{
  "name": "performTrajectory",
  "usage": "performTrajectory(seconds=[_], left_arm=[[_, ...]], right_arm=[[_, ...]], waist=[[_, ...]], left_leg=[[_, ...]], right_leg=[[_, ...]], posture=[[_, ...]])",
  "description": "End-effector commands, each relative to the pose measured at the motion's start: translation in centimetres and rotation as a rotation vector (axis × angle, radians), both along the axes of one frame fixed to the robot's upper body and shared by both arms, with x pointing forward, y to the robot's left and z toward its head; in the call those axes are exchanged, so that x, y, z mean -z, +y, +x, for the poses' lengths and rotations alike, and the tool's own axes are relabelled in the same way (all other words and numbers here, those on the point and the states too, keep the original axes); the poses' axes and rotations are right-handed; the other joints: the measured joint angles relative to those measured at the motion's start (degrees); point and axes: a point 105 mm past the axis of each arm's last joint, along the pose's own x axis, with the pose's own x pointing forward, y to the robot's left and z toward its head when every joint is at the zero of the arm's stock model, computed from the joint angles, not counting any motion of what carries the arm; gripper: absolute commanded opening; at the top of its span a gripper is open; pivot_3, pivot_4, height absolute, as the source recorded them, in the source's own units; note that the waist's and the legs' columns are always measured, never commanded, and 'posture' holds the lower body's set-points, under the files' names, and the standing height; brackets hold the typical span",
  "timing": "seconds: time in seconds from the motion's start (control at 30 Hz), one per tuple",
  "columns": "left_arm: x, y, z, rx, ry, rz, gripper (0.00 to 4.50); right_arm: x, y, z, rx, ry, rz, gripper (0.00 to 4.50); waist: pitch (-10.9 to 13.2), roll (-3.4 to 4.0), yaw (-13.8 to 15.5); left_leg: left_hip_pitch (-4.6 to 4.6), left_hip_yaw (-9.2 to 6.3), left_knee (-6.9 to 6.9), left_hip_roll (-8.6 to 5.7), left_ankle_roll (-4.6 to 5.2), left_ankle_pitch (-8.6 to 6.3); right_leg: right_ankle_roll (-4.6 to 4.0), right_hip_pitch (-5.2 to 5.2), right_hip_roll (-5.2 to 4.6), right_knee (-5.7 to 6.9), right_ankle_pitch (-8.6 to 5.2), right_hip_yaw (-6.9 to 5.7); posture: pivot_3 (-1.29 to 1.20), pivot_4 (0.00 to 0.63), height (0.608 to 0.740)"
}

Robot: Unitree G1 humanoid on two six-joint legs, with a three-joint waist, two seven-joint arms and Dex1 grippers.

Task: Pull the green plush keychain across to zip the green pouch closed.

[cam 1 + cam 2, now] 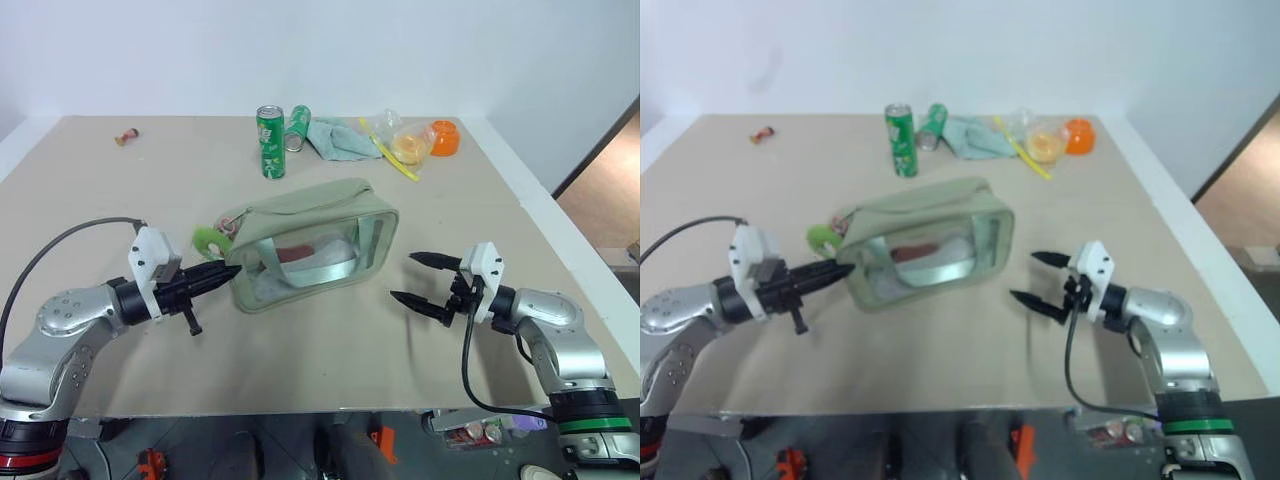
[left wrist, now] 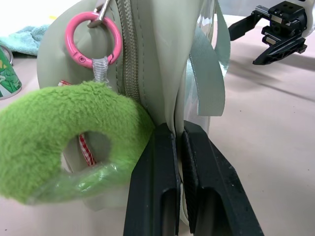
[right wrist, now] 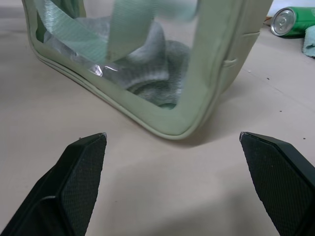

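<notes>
The green pouch (image 1: 318, 240) lies in the middle of the table, its clear window facing me and its zipper (image 2: 128, 59) running along the top. The green plush keychain (image 1: 207, 240) is a fuzzy lime ring (image 2: 54, 142) hanging from a pink ring (image 2: 93, 39) at the pouch's left end. My left gripper (image 1: 226, 272) points level at that end, just beside the plush, its fingers (image 2: 152, 187) shut on the pouch's edge seam. My right gripper (image 1: 404, 277) stands open a little clear of the pouch's right end, its fingers (image 3: 74, 187) wide apart with nothing between them.
At the back stand an upright green soda can (image 1: 271, 142), a second can lying down (image 1: 297, 127), a pale teal cloth (image 1: 340, 140), a clear bag with yellow items (image 1: 405, 145) and an orange object (image 1: 444, 137). A small item (image 1: 126, 136) lies far left.
</notes>
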Motion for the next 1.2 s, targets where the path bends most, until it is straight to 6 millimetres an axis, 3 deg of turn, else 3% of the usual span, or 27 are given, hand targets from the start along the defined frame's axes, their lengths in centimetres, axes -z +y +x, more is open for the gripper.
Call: performTrajectory(seconds=[0.03, 0.27, 0.4, 0.6, 0.8, 1.07, 1.2], left_arm=[[-1.6, 1.5, 0.0, -0.061, -0.067, 0.025, 0.03], [-2.0, 3.5, 0.6, -0.137, -0.102, 0.058, 0.03], [-1.6, 1.8, -0.1, -0.066, -0.07, 0.032, 0.03], [-2.6, 1.4, -0.8, -0.069, -0.08, -0.009, 2.06], [-3.7, 3.4, -1.4, -0.167, -0.097, -0.054, 4.13], [-2.9, 4.7, -3.0, -0.31, -0.099, -0.092, 4.13], [0.3, 4.6, -4.4, -0.373, -0.022, -0.082, 4.13]], right_arm=[[-1.1, -0.3, 0.2, -0.004, -0.048, -0.004, 4.5], [-1.0, 0.2, 0.4, -0.027, -0.048, -0.005, 4.5], [-1.0, 0.4, 0.7, -0.036, -0.049, -0.004, 4.5], [-0.9, 0.5, 0.9, -0.044, -0.055, -0.005, 4.5], [-1.8, 1.1, 0.9, -0.07, -0.091, 0.02, 4.5], [-4.4, 3.4, 1.7, -0.095, -0.142, 0.098, 4.5], [-6.7, 4.6, 2.0, -0.113, -0.171, 0.146, 4.5]], waist=[[0.0, 0.0, 0.0], [0.0, 0.01, 0.0], [0.0, 0.01, 0.0], [0.0, 0.01, 0.0], [0.0, 0.01, -0.2], [0.0, 0.01, -0.2], [0.0, 0.06, -0.4]], left_leg=[[0.0, 0.02, 0.0, 0.01, 0.0, 0.0], [0.01, 0.0, -0.01, 0.01, 0.0, 0.0], [-0.02, 0.01, -0.01, 0.03, 0.0, 0.0], [-0.04, 0.01, 0.0, 0.06, 0.0, 0.0], [0.0, 0.01, -0.01, 0.1, 0.0, 0.0], [0.0, 0.02, 0.0, 0.21, -0.01, 0.0], [0.02, 0.15, -0.02, 0.2, -0.03, -0.02]], right_leg=[[0.0, -0.01, 0.0, 0.0, 0.0, 0.02], [-0.01, -0.02, 0.04, 0.0, 0.0, -0.02], [-0.01, -0.02, 0.01, 0.0, -0.01, 0.0], [0.01, -0.02, -0.07, 0.0, 0.0, 0.01], [-0.01, -0.03, 0.03, 0.01, 0.0, 0.0], [-0.03, -0.03, 0.03, 0.02, -0.01, -0.01], [-0.03, -0.06, 0.0, 0.01, 0.0, 0.13]], posture=[[0.0, 0.15, 0.74], [0.0, 0.15, 0.74], [0.0, 0.15, 0.74], [0.0, 0.15, 0.74], [0.0, 0.15, 0.74], [0.0, 0.15, 0.74], [0.0, 0.15, 0.74]])
